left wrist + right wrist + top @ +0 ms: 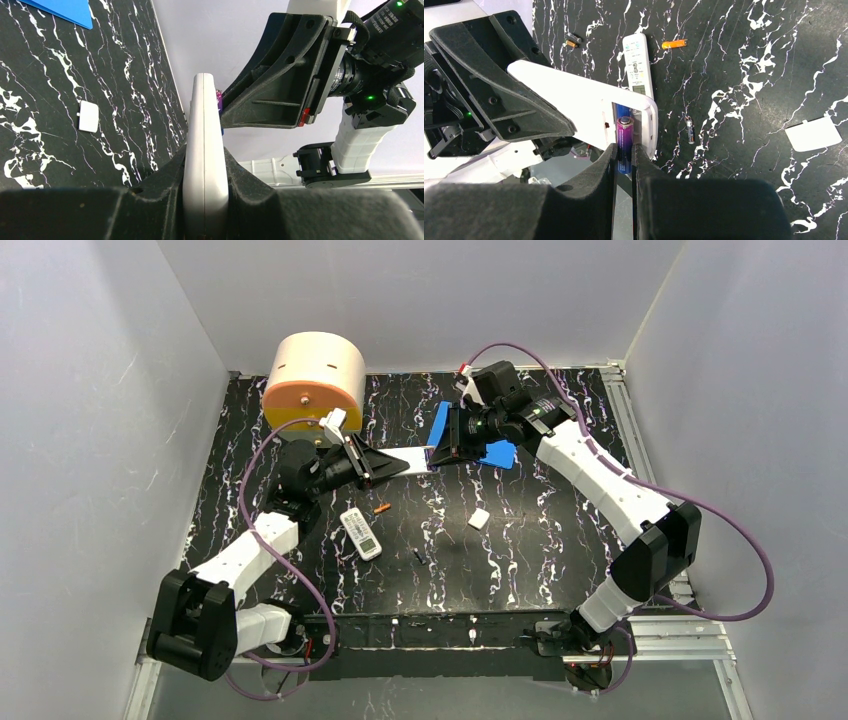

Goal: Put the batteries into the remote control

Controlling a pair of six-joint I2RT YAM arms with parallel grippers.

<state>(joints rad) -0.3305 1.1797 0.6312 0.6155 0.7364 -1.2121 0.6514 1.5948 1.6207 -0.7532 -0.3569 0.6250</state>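
Note:
My left gripper (206, 156) is shut on a white remote control (204, 107), held edge-on above the table, its free end toward the right arm. In the top view the remote (412, 460) bridges the left gripper (378, 465) and the right gripper (441, 452). The right gripper (625, 151) is shut on a purple battery (625, 131), whose tip sits in the remote's open compartment (636, 120). Loose on the table are an orange battery (673, 44), a dark battery (690, 131) and two small ones (572, 40).
A second white remote (361, 533) lies face up on the black marbled table (540, 550). A white battery cover (479, 519) lies right of it. Blue flat pieces (499, 454) sit under the right arm. A large cream and orange cylinder (313, 380) stands at the back left.

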